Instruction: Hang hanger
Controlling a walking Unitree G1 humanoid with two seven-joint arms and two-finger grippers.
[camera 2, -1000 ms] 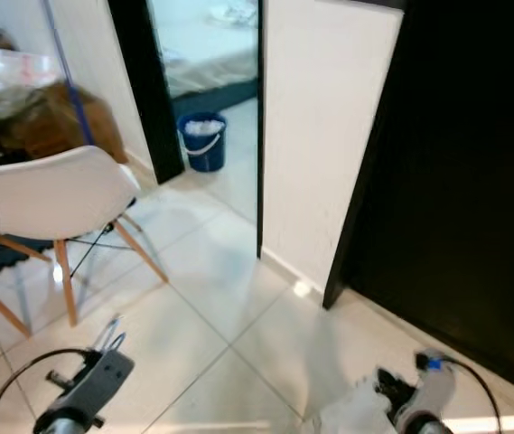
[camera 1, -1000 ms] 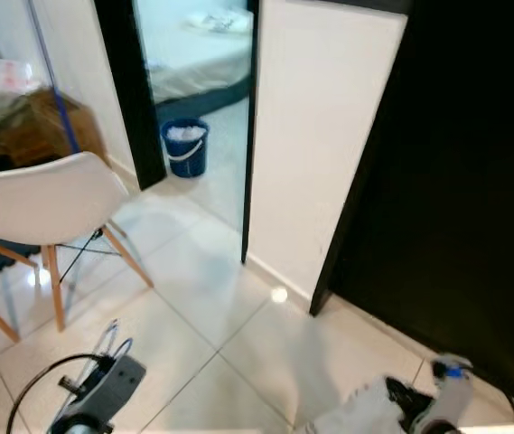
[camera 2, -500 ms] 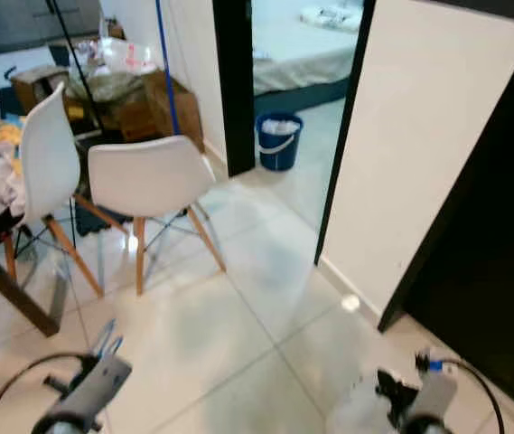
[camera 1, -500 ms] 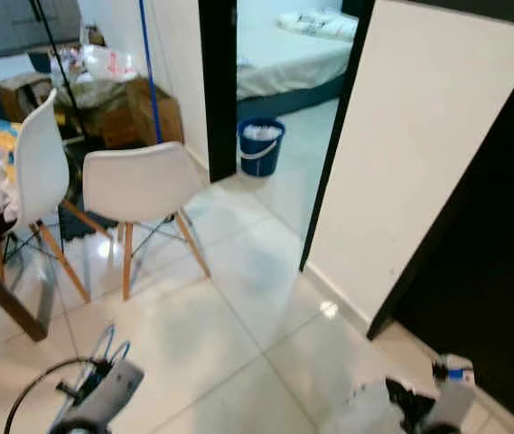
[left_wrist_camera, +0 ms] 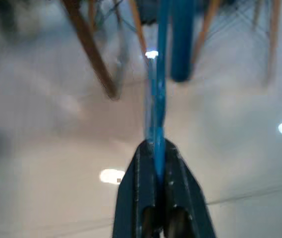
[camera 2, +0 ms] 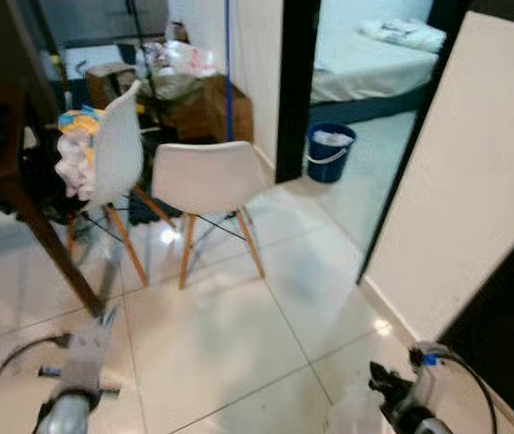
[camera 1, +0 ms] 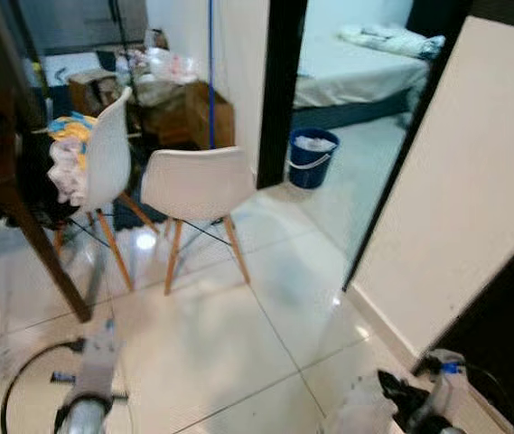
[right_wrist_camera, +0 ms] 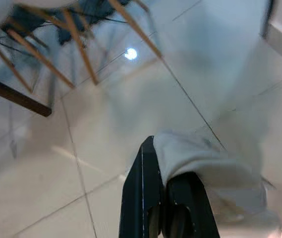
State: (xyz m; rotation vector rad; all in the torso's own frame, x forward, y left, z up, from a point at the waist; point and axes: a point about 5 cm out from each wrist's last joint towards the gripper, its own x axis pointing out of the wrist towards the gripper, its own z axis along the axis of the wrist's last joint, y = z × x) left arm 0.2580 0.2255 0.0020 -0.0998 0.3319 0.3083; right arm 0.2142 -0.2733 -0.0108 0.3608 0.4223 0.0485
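— Chairs first: how many, and what else stands about?

— Two white chairs [camera 1: 198, 185] on wooden legs, one of them heaped with clothes [camera 1: 65, 158]; one blue bucket [camera 1: 312, 157] by the dark doorway; one bed [camera 1: 365, 63] beyond it; cardboard boxes [camera 1: 189, 113] against the wall; one dark table leg [camera 1: 35, 226] slanting down at the left.

— And the hanger?

— One blue hanger [left_wrist_camera: 156, 94], thin and blurred, rising from between the fingertips of the left gripper [left_wrist_camera: 155, 153], whose two black fingers press together on it. It hangs low over the tiled floor [camera 1: 229, 344], before the chairs.

— The other arm?

— The right gripper [right_wrist_camera: 160, 163] has its fingers closed on a white cloth [right_wrist_camera: 200, 158], low at the right, near the white panel [camera 1: 473, 199].

— What stands in the way?

— The chairs and the table leg lie ahead.
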